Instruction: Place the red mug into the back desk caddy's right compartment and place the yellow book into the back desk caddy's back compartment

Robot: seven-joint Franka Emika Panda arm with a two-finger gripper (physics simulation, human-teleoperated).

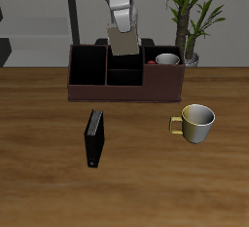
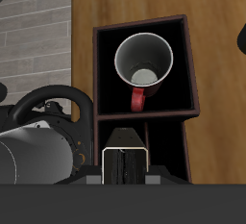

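Your caddy (image 1: pixel 124 83), a long low reddish-brown box with black-lined sections, sits near the table's (image 1: pixel 49 182) back edge. The red mug (image 1: pixel 167 60) already stands upright in its right compartment (image 2: pixel 178 69); from the wrist camera you look down into the mug's pale grey inside, with its red handle pointing toward the middle column. Your gripper (image 1: pixel 123 48) hangs over that middle column, clamped on the book (image 1: pixel 123 41), which is held upright with its lower edge at the caddy's rim above the back compartment (image 1: pixel 124 61). In the wrist camera the book (image 2: pixel 124 162) shows only as a narrow edge between the fingers, and it hides most of the compartment under it. Out on the open table, a black book (image 1: pixel 93 138) lies nearer the front edge, and a yellow mug (image 1: pixel 195 123) stands in front of the caddy's right end. The arm covers part of the caddy's rear wall.
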